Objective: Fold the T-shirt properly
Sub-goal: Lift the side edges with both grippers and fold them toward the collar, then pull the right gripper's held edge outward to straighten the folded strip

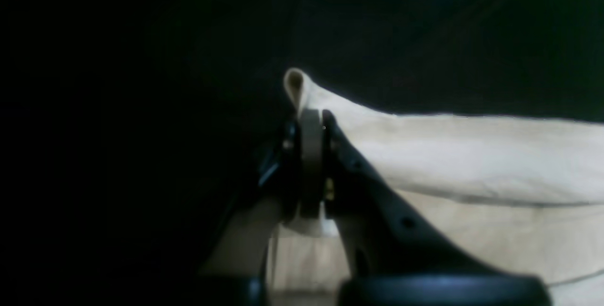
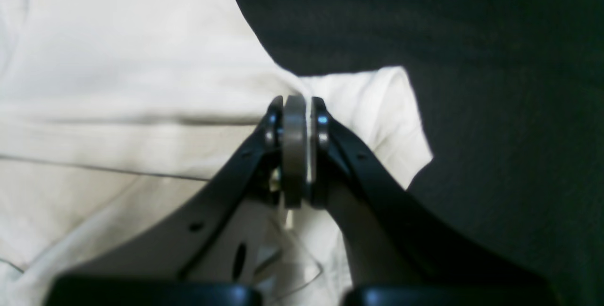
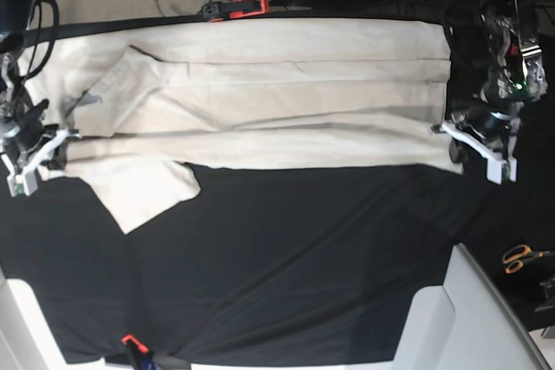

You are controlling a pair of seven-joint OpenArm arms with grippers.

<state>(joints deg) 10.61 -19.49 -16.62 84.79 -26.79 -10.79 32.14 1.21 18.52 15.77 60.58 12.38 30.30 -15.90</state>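
Cream cotton, the shirt [image 3: 277, 93] lies spread lengthwise on the black surface [image 3: 295, 266], stretched between the two hands. The left hand [image 1: 311, 122] is pressed together on a raised fold of the hem corner, a small loop of cloth standing just above its tips. The right hand [image 2: 297, 107] pinches cloth near the shoulder; a sleeve [image 2: 391, 107] fans out just beyond and to one side of it, flat on the surface. In the base view both hands [image 3: 39, 149] [image 3: 473, 136] hold the same long folded edge at opposite ends, which probably keeps that edge taut and straight so it can be carried across as one line. The fold appears to be under way: one lengthwise band is already doubled, and a sleeve still juts past the edge.
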